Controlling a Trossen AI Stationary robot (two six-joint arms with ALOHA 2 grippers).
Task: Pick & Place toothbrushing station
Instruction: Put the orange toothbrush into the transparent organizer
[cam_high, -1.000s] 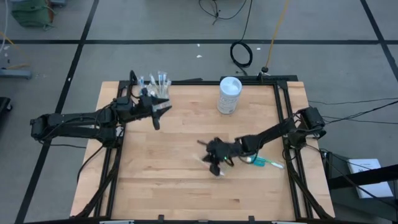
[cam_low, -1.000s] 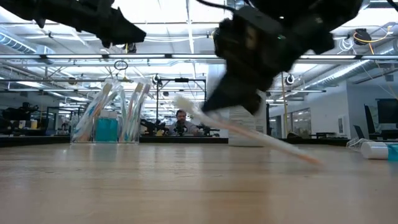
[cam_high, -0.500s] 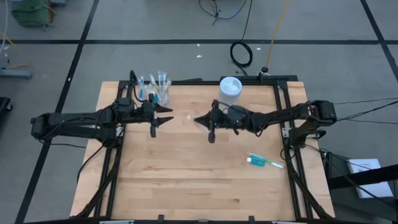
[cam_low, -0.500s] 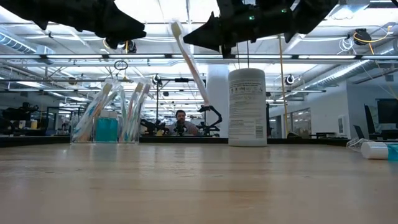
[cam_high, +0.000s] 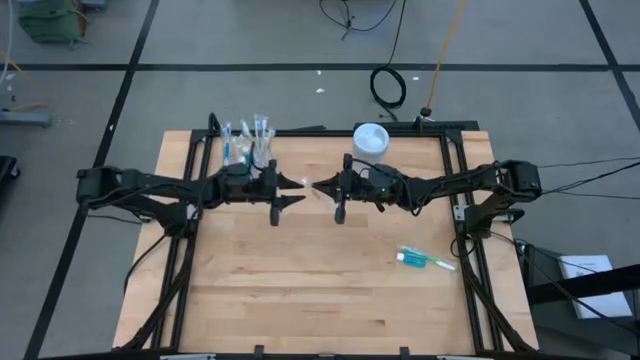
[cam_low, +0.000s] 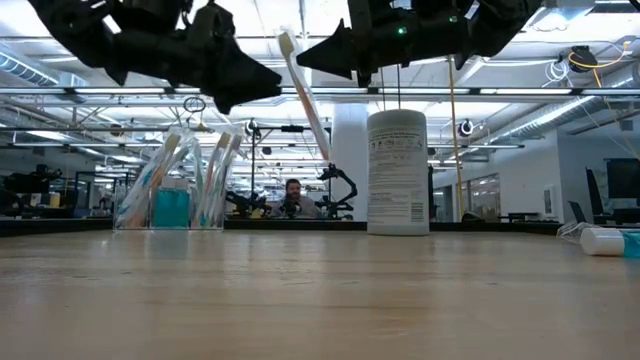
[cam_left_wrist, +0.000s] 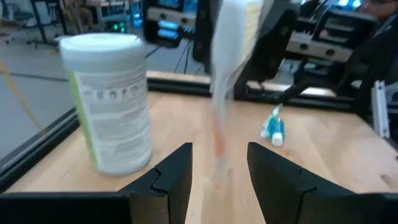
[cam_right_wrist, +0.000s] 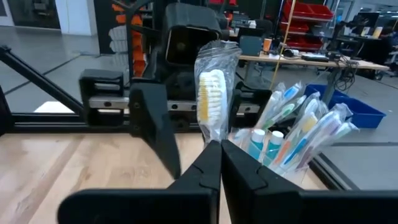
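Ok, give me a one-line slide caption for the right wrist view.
Right gripper shut on a wrapped toothbrush, held up facing the open left gripper, beside the clear cup of brushes.

Left tool (cam_high: 296, 190) agape, right tool (cam_high: 318, 188) clamped

The thin wrapped toothbrush (cam_right_wrist: 211, 99) had white bristles; its blurred handle (cam_left_wrist: 221, 93) looked pale, perhaps orange-tinted.

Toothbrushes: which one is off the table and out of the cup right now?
The wrapped toothbrush pinched in the right gripper, held above mid-table facing the open left gripper. The others stand in the clear cup, except one lying on the table.
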